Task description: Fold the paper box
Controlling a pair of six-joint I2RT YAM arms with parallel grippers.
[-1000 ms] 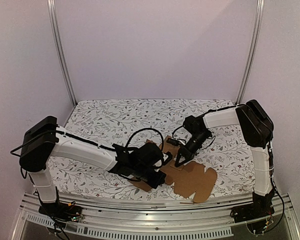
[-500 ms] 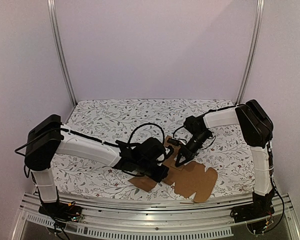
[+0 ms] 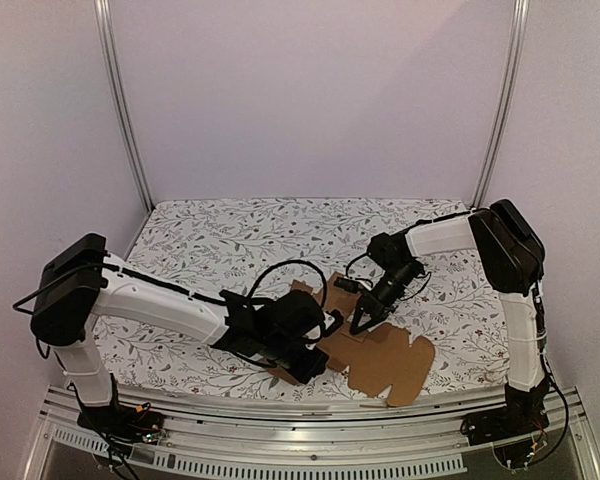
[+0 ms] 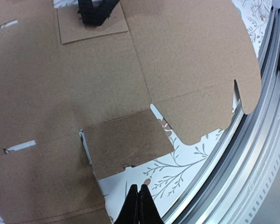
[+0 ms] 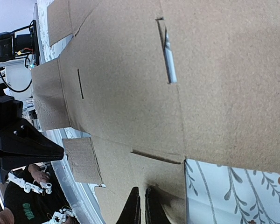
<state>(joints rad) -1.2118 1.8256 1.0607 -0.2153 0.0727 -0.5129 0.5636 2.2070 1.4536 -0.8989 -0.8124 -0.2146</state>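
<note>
Top external view: the paper box (image 3: 385,358) is being shown as a flat, unfolded blank lying on the table (image 3: 200,240), close to the near edge and right of the middle, with its nearest corner reaching toward the aluminium rail (image 3: 280,412). The left gripper (image 3: 315,364) is being held fully closed and empty, its tips being poised over the patterned cloth just off the small flap (image 4: 126,144) at the near-left side of the blank. The right gripper (image 3: 360,325) is also being held closed with nothing seen between its fingers, its tips apparently being rested on a panel toward the far side of the blank as a hold-down.

Several risks are being judged from this arrangement. If the left tips are being driven against the flap's edge rather than under it, the whole blank is likely being pushed across the cloth, possibly over the near edge onto the rail. If the right tips are being pressed too lightly, the anchor is being lost and the sheet is being rotated instead of folded. A lift applied away from the score line is being expected to crease the flap crookedly or tear it at a slot (image 5: 167,51). The two wrists are being worked near each other, so contact between them is also being risked
</note>
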